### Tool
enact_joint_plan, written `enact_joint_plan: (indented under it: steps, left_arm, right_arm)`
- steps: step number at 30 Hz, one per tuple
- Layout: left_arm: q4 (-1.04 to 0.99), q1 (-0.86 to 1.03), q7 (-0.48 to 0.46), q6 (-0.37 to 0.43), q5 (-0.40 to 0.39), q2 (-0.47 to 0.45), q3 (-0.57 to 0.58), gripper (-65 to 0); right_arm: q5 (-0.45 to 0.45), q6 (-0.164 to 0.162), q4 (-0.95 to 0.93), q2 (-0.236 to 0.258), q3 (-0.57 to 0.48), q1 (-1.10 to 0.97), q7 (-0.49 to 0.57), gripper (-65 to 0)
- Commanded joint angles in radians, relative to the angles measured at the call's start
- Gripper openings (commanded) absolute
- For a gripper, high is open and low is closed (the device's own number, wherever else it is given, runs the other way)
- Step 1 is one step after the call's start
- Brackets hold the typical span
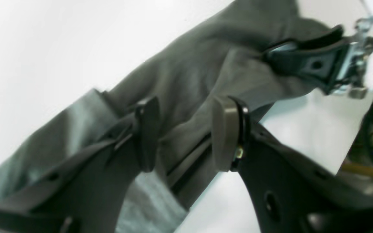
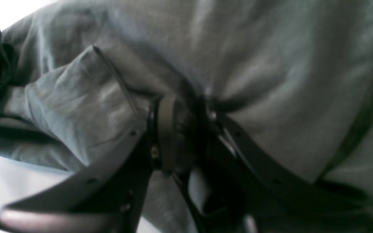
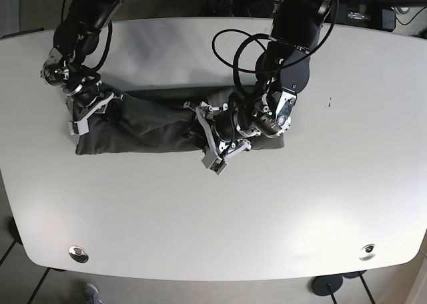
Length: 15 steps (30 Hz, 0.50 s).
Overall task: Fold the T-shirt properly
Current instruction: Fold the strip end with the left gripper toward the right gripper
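Both arms black, jointed, silver fittings; black cables loop upper centre. Left claw: dark perforated fingers, tan pads.

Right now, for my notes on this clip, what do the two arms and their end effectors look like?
Both arms are black with rounded joint housings; black cables loop loosely off the left arm. The wrists carry silver metal brackets. The left end effector has black perforated fingers ending in flat oval pads, one taupe-grey pad with a brass-coloured screw. The right end effector matches: black fingers, grey pad. No markings are legible.
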Motion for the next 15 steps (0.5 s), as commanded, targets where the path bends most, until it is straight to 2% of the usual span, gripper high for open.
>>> enact_joint_plan:
  steps: [1,6,10,12,14,15]
  left_arm:
    - [0.037,0.001,-0.020,0.002,-0.009,-0.024,-0.049,-40.6]
    - [0.129,0.102,-0.020,0.001,-0.010,-0.153,-0.141,-40.6]
    - [0.120,0.146,-0.022,-0.001,-0.010,-0.187,-0.237,-40.8]
    - [0.097,0.163,-0.031,-0.001,-0.010,-0.185,-0.291,-50.0]
    - [0.079,0.183,-0.088,-0.001,-0.010,-0.190,-0.297,-61.9]
    - [0.069,0.200,-0.127,-0.002,-0.009,-0.192,-0.296,-65.0]
  right_arm:
    - [-0.029,-0.005,0.062,0.002,-0.002,0.018,-0.033,-52.5]
    - [-0.029,-0.005,0.168,-0.012,-0.001,0.047,-0.035,-51.8]
    - [-0.029,-0.005,0.211,-0.007,0.008,0.053,-0.036,-50.7]
    - [-0.029,-0.005,0.220,-0.007,0.065,0.054,-0.065,-39.3]
    - [-0.029,-0.005,0.217,-0.007,0.129,0.090,-0.105,-26.3]
    - [-0.029,-0.005,0.194,-0.006,0.182,0.108,-0.125,-18.4]
